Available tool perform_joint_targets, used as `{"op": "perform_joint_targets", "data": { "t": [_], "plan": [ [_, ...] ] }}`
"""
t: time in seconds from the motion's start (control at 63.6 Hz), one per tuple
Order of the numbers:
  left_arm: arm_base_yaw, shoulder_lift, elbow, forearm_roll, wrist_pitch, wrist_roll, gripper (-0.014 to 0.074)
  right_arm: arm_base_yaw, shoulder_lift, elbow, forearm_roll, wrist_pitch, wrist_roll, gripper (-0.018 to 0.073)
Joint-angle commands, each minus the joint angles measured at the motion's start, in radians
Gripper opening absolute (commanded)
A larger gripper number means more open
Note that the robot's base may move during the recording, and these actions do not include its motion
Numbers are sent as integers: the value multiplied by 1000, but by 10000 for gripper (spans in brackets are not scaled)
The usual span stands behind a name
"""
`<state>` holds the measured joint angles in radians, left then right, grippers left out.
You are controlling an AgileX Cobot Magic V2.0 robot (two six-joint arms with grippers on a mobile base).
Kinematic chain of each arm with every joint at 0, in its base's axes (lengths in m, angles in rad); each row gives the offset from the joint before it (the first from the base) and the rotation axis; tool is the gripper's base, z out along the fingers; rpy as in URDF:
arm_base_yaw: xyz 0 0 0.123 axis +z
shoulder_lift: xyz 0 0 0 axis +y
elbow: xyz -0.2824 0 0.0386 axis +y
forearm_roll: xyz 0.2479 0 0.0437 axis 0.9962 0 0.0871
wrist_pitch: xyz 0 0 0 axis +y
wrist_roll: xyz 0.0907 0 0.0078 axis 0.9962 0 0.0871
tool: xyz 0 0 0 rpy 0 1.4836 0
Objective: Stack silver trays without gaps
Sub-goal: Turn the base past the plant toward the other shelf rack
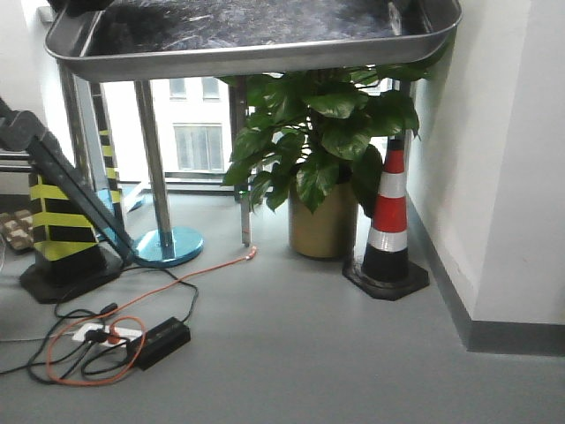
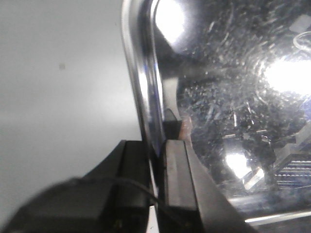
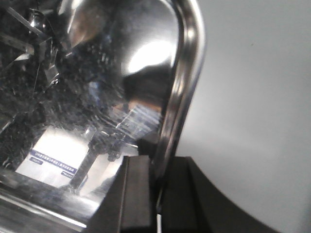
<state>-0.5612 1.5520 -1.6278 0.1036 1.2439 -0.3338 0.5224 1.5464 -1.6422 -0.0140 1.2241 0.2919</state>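
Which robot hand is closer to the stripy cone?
The right gripper: it clamps the silver tray at its right rim, toward the cone; the left gripper clamps the opposite rim.

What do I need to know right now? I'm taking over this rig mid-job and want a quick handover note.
The left gripper is shut on the rim of the silver tray, one finger inside and one outside.
The right gripper is shut on the opposite rim the same way.
The tray hangs in the air between both arms, roughly level.
Done: one tray lifted.
Left: no other tray is in view, so find the stack, then nest this one in without gaps.
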Motion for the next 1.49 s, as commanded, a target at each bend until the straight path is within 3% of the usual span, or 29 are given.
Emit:
{"op": "perform_joint_targets", "data": {
  "t": [0.0, 1.477],
  "plan": [
    [-6, -37, -31, 16, 53, 25, -48, 4, -53, -29, -10, -59, -18, 57],
    [-6, -37, -31, 20, 53, 25, -48, 4, -53, -29, -10, -59, -18, 57]
  ]
}}
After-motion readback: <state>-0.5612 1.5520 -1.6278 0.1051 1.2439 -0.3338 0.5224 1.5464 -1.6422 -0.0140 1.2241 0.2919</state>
